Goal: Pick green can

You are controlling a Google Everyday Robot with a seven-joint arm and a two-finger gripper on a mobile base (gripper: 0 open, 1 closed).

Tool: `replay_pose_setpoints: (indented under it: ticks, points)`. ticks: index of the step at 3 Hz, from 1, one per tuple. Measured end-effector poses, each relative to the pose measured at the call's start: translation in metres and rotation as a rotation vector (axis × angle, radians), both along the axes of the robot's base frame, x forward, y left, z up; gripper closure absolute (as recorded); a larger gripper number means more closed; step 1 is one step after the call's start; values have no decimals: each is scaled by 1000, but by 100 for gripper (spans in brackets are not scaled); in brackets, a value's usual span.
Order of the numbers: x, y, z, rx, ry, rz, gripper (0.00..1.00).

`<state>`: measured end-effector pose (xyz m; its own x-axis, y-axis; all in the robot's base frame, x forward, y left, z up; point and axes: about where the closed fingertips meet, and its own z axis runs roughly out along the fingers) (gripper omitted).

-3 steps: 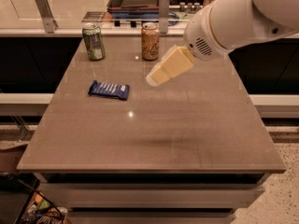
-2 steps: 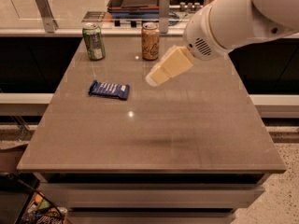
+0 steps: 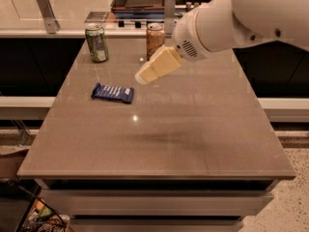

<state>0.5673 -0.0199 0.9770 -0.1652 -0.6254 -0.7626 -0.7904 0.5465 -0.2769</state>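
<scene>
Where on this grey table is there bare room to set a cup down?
The grey tabletop is bare across its near half, in front of the dark blue wrapped bar, and along the right side. Crowded: the far edge, with the green-and-white can, the orange-tan can and the cream tool hovering nearby.

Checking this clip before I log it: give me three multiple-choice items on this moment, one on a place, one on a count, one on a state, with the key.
1. Where is the cream-coloured robot hand? A above the grey-brown tabletop, right of the flat blue snack wrapper; B touching a can; C under the table.
2. How many drink cans stand on the table? A one; B two; C three.
3. The green-and-white drink can is: A lying down; B lifted; C upright.
Key: 1A, it hangs over mid-table, clear of both cans; 2B, the green one plus an orange-tan can; 3C, standing far left.
</scene>
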Motion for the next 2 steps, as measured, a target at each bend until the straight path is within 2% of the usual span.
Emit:
replay_pose_setpoints:
  ticks: [2]
  points:
    - [27, 59, -17, 88, -27, 63, 0]
